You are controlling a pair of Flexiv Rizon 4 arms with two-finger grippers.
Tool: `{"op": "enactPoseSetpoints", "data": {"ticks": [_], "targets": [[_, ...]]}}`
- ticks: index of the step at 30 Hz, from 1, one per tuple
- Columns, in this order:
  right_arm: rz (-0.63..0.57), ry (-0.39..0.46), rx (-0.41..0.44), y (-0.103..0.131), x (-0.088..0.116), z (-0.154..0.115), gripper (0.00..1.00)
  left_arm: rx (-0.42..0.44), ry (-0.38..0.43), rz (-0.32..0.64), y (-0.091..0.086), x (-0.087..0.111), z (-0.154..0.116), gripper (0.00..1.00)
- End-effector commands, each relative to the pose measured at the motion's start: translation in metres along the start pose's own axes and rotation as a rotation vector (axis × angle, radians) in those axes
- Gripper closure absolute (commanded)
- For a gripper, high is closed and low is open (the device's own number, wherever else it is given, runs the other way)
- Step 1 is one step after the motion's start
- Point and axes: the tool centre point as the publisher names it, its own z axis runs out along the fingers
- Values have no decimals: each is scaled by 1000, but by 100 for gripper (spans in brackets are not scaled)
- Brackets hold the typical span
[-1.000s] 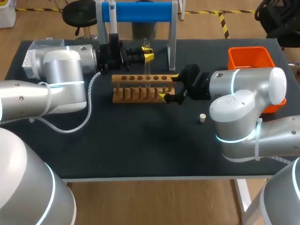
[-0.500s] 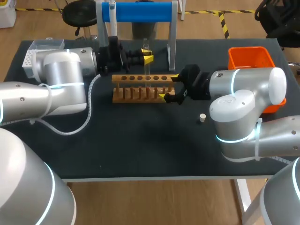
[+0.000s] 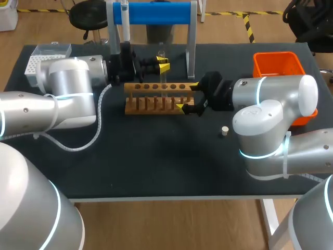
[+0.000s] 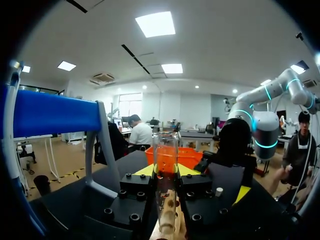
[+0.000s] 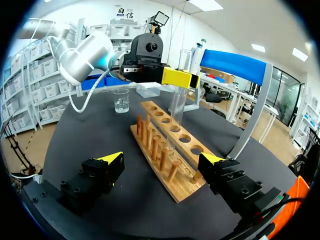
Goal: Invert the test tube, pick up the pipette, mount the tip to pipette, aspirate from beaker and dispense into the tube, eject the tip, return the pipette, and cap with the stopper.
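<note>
A clear test tube (image 3: 162,70) stands upright, open end up, with my left gripper (image 3: 162,64) shut on it above the wooden rack (image 3: 156,99). In the left wrist view the tube (image 4: 166,160) sits between the yellow fingertips (image 4: 144,170). Its lower end reaches the rack's top holes (image 5: 172,131); whether it is inside one is unclear. My right gripper (image 3: 188,97) is open, its fingers straddling the rack's right end (image 5: 186,176). A small stopper (image 3: 225,130) lies on the mat. The beaker (image 5: 121,102) stands beyond the rack.
A blue-barred pipette stand (image 3: 153,13) rises behind the rack. The orange bin (image 3: 277,63) is at the back right, the white tip box (image 3: 37,58) at the back left. Dark mat (image 3: 156,156) lies in front of the rack.
My left arm has moved down slightly, carrying the tube a little downward. The right arm has not moved.
</note>
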Motion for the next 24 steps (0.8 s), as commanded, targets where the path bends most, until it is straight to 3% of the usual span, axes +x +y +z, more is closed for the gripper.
{"op": "enactPoseSetpoints", "data": {"ticks": [1, 24], "targets": [[0, 2, 3, 0, 0, -1, 0, 6, 4, -4, 5, -3, 1, 100], [0, 2, 3, 0, 0, -1, 0, -2, 3, -32, 16, -5, -1, 100]]}}
